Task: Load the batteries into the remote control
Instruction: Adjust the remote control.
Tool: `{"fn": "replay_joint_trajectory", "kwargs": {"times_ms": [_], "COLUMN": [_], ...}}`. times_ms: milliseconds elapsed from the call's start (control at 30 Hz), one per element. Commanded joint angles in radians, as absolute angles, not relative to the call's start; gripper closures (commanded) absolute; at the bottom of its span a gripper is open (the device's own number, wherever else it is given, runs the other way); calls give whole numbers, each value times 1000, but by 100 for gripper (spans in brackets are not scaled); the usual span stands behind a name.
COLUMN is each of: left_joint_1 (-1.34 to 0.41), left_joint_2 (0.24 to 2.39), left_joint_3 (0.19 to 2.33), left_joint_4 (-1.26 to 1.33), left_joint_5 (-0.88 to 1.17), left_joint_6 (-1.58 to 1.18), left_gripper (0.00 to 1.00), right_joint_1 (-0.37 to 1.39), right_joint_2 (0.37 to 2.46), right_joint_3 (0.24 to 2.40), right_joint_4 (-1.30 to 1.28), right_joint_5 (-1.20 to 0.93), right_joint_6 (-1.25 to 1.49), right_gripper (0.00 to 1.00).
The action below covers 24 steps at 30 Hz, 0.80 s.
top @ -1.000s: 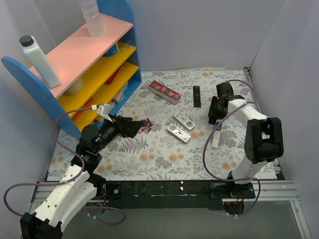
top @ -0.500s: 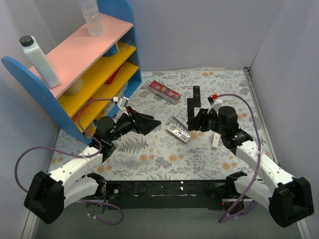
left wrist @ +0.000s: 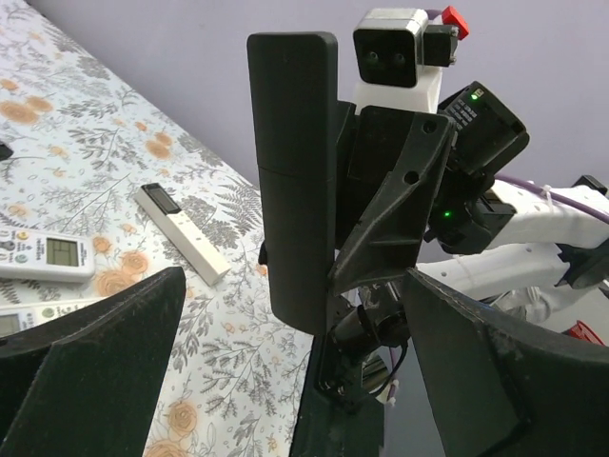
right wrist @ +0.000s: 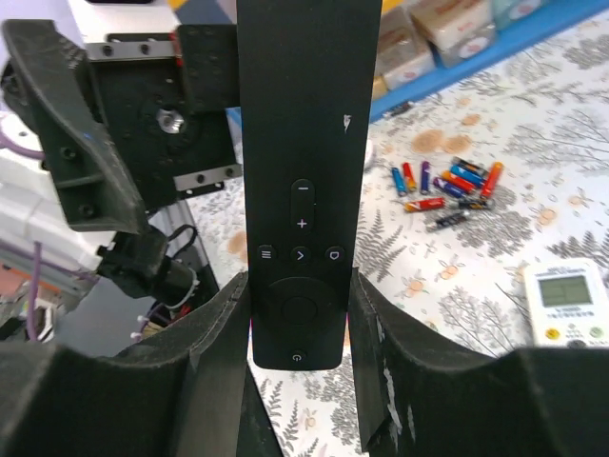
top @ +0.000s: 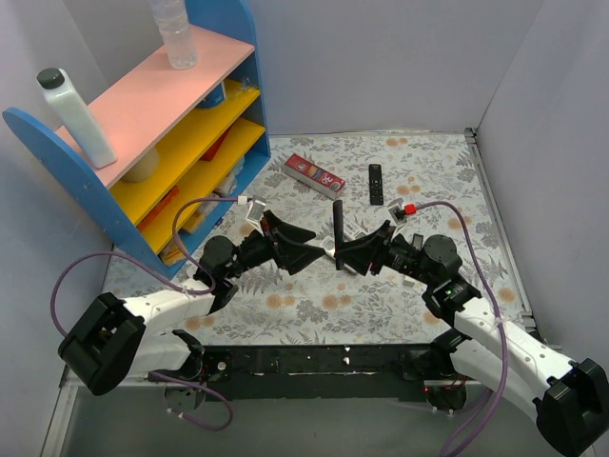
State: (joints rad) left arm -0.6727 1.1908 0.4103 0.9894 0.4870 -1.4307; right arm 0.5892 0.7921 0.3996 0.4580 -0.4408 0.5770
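shelf unit (top: pixel 162 124): blue sides, pink top, yellow shelves, far left; white bottle (top: pixel 76 116) and clear bottle (top: pixel 176 33) stand on top.
table (top: pixel 314 309): floral cloth, walled on three sides.
left arm: reaches from the lower left, high over the cloth, forearm angled right toward table centre.
right arm: reaches from the lower right, raised, angled left; the two wrists face each other mid-table.
left gripper (top: pixel 309 249): spread wide, one finger each side of the held remote, gaps both sides, no contact seen.
right gripper (top: pixel 344 255): clamped on the bottom end of the black remote (top: pixel 337 224).
black remote: upright, top end up, button side to the right wrist camera, plain back with a cross seam to the left wrist camera.
second black remote (top: pixel 376 183): flat on the cloth, far side.
red box (top: pixel 314 174): flat, just left of the second black remote.
white display remote (right wrist: pixel 563 300): flat on the cloth.
slim white remote (left wrist: pixel 181 233): flat on the cloth, dark patch at one end, near the white display remote, ungripped.
batteries (right wrist: pixel 447 186): loose cluster on the cloth near the shelf foot, red, blue and dark wraps, apart from both grippers.
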Motion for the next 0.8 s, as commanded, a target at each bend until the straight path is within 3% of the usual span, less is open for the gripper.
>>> {"fn": "replay_joint_trajectory", "kwargs": {"times_ms": [0, 400, 633, 733, 767], "left_joint_1": [-698, -735, -756, -759, -759], "left_joint_2": [1221, 1321, 1344, 1335, 1328], "left_joint_3": [411, 417, 417, 419, 416], "left_joint_4": [1118, 1275, 1307, 1289, 1281], "left_joint_5": [477, 495, 508, 509, 508], "left_joint_6": [-1428, -1488, -1483, -1471, -1457], "left_gripper": [2, 2, 21, 37, 47], "right_joint_1": [623, 707, 736, 745, 747], "right_joint_2": [795, 844, 862, 868, 868], "right_joint_3": [373, 351, 350, 345, 341], "right_joint_4": [678, 781, 796, 798, 796], "right_joint_5": [-495, -491, -486, -480, -479], "right_joint_6": [649, 657, 650, 647, 647], "right_gripper": [68, 67, 66, 65, 64]}}
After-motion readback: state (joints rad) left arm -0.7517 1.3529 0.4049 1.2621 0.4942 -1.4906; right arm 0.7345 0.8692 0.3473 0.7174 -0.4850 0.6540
